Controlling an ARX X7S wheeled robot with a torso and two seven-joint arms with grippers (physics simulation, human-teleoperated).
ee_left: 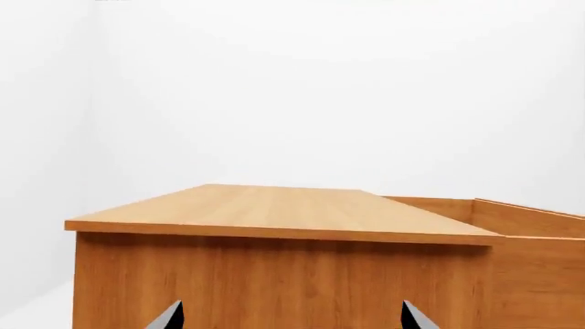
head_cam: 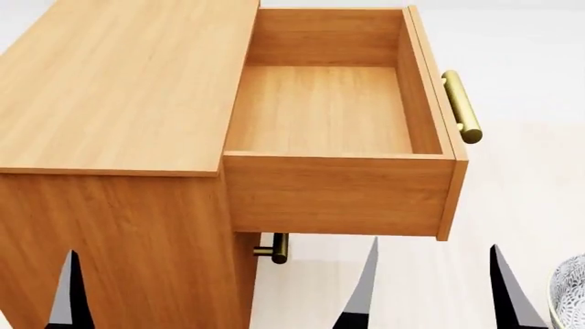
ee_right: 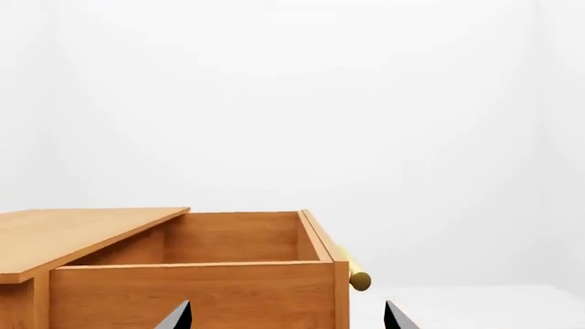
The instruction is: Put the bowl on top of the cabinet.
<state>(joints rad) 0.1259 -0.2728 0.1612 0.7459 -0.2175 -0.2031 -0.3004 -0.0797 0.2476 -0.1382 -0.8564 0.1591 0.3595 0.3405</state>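
Observation:
The light-brown wooden cabinet (head_cam: 119, 82) fills the head view, its flat top bare (ee_left: 274, 209). Its top drawer (head_cam: 320, 103) is pulled out and holds nothing. Only a sliver of the bowl (head_cam: 572, 295), white with a dark floral pattern, shows at the head view's lower right edge, on the floor to the right of my right gripper (head_cam: 434, 295). That gripper is open and holds nothing, facing the drawer's side (ee_right: 288, 317). My left gripper (ee_left: 292, 319) is open too, facing the cabinet's side wall. Just one of its fingers (head_cam: 68, 291) shows in the head view.
A brass bar handle (head_cam: 462, 106) sticks out from the open drawer's front, and a second handle (head_cam: 274, 248) shows below the drawer. Pale floor (head_cam: 521, 185) lies to the right of the cabinet. White walls stand behind it.

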